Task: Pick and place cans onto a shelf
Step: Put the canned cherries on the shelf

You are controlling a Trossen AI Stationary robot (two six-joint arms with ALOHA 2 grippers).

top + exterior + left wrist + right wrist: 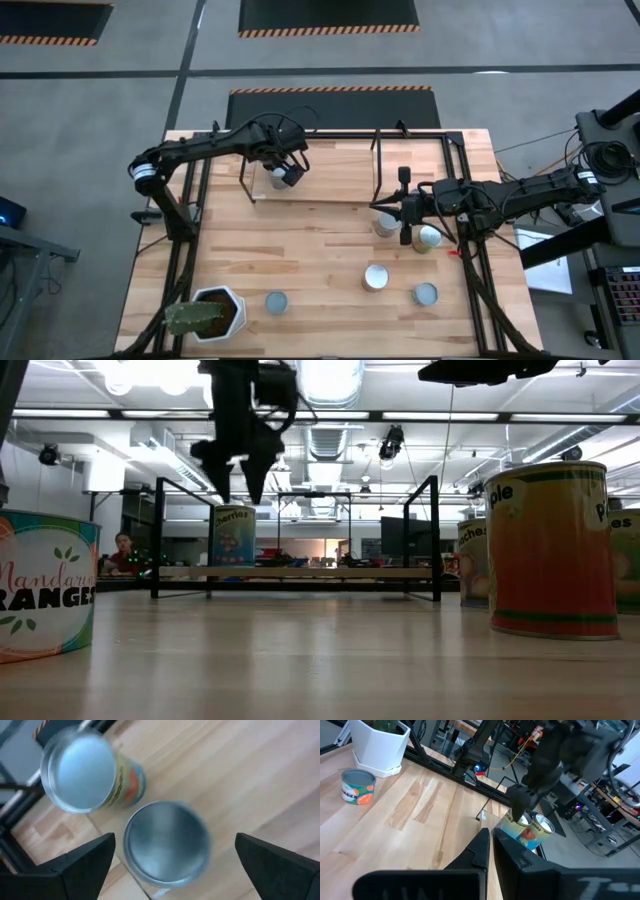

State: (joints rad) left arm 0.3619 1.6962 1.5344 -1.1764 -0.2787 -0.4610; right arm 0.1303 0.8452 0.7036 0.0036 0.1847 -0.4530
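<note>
I have the left gripper [290,172] in the upper left of the overhead picture, over the left end of the shelf [330,200], its fingers spread wide and holding nothing. Through its wrist camera a can [166,843] stands directly between the fingers, with a second can [80,772] just beside it toward the upper left of that frame. I read this as the grasping step, with the can not yet gripped (the low camera shows one can [232,537] upright on the board). Next I would lower a little and close the fingers on the can between them. My right gripper [404,208] waits centre right, fingers clenched on nothing, beside two cans; three more [376,277] stand lower on the table [300,250].
</note>
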